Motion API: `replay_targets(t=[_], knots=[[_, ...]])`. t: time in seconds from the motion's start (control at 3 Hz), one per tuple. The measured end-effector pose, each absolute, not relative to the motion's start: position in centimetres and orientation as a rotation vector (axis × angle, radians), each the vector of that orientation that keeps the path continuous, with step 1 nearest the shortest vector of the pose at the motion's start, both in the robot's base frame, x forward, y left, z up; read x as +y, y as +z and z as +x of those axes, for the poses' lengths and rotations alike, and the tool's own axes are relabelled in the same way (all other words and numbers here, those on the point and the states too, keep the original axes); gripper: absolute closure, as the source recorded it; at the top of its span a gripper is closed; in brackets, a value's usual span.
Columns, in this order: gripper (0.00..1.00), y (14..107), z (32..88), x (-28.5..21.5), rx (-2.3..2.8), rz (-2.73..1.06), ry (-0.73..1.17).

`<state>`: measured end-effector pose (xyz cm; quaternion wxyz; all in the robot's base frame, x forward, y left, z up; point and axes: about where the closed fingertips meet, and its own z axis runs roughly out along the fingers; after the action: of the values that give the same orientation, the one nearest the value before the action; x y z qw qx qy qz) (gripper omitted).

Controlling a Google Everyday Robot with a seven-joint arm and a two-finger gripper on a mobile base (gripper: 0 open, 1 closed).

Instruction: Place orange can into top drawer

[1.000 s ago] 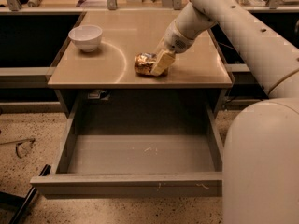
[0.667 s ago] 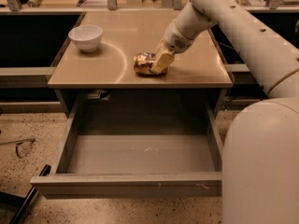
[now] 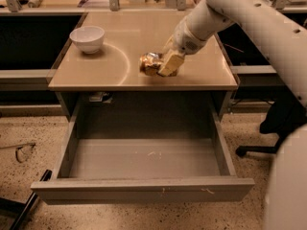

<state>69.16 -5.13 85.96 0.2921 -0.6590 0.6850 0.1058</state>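
Observation:
The orange can (image 3: 149, 64), shiny golden with brownish patches, is held just above the tan counter top (image 3: 120, 66) near its front edge, right of the middle. My gripper (image 3: 165, 68) reaches down from the upper right and is shut on the can's right side; a tan finger (image 3: 171, 63) covers that side. The top drawer (image 3: 144, 188) is pulled wide open below the counter. Its grey floor with whitish scuffs holds nothing.
A white bowl (image 3: 87, 38) stands at the back left of the counter top. My white arm (image 3: 249, 13) crosses the upper right. A black chair base (image 3: 268, 128) is on the speckled floor to the right, and a dark bar (image 3: 24, 207) at lower left.
The gripper and the can have shifted very slightly up and to the right; my arm has also moved right, uncovering the black chair base.

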Motion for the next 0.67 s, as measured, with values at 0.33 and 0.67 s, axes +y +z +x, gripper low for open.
replay_targets(t=[0.33,0.67], knots=[[1.0,87.6,65.4,-5.8,1.766,-1.727,0.203],[1.0,85.7,62.1,-6.5,1.766,-1.691,0.21]])
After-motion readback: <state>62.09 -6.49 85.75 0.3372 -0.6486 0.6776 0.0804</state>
